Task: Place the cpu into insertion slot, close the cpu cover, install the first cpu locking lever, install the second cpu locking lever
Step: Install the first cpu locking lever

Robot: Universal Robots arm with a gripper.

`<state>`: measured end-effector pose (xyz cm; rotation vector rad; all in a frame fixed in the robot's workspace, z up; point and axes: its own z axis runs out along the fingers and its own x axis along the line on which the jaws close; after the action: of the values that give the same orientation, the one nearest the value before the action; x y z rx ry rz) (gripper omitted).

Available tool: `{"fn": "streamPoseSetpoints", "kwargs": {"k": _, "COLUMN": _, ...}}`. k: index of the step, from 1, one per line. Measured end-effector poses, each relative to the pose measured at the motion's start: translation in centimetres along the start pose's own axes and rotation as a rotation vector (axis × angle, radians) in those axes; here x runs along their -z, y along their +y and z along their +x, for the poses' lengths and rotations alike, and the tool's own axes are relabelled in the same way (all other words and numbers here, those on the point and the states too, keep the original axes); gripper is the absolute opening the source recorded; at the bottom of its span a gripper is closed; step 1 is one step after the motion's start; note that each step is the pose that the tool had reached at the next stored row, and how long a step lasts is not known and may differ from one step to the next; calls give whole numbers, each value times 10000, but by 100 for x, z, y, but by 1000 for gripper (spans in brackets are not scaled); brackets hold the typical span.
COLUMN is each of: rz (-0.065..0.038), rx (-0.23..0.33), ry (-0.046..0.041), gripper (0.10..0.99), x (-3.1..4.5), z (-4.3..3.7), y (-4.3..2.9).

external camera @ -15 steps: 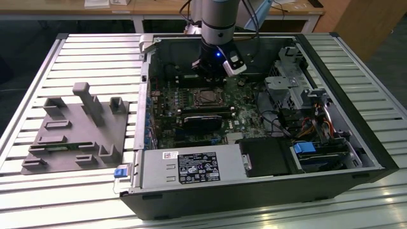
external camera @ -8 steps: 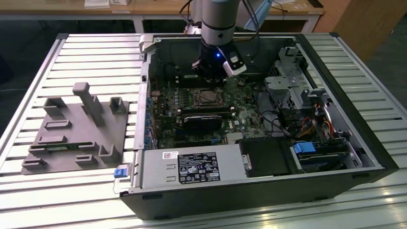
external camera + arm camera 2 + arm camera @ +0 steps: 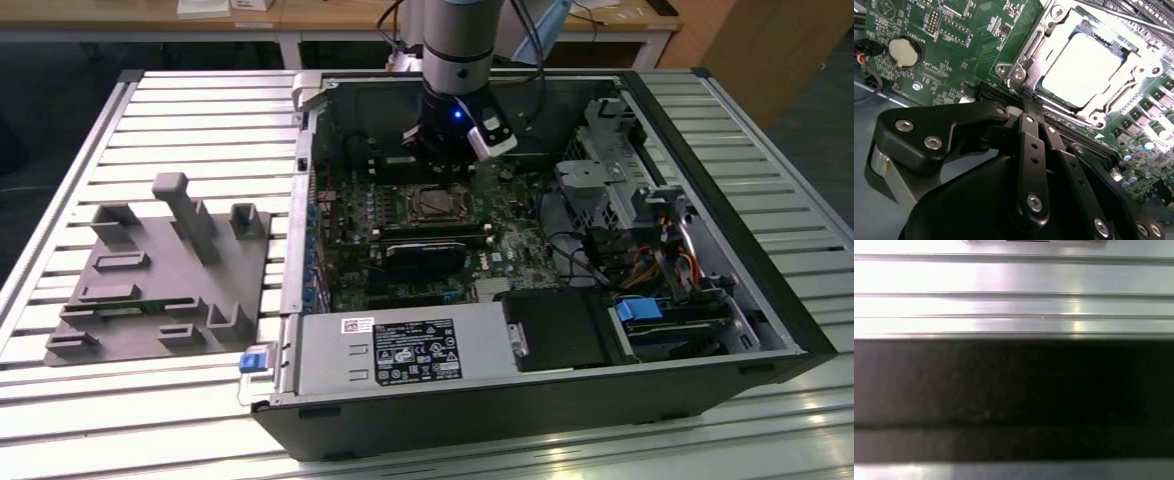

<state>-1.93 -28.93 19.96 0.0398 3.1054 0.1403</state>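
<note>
While upright, end effector [image 3: 441, 158] is beside cpu [image 3: 433, 205].

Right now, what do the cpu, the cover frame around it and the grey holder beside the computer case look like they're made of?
The cpu: metal top, dull silver, glaring under light. The cpu cover: thin bright metal, likely steel, with shiny edges. The grey holder: matte, uniform grey, blocky shapes, probably plastic, though the look leaves that open.

End effector [image 3: 1026, 102] fingertips hidden against the cpu cover [image 3: 1026, 55] edge
</note>
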Motion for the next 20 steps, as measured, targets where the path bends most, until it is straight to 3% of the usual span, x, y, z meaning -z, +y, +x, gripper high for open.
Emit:
{"fn": "streamPoseSetpoints", "kwargs": {"k": 3, "rz": 5, "rx": -1, "ry": 2, "gripper": 114, "x": 59, "z": -1, "y": 5}}
{"fn": "streamPoseSetpoints", "kwargs": {"k": 20, "rz": 12, "rx": -18, "ry": 1, "gripper": 114, "x": 64, "z": -17, "y": -32}}
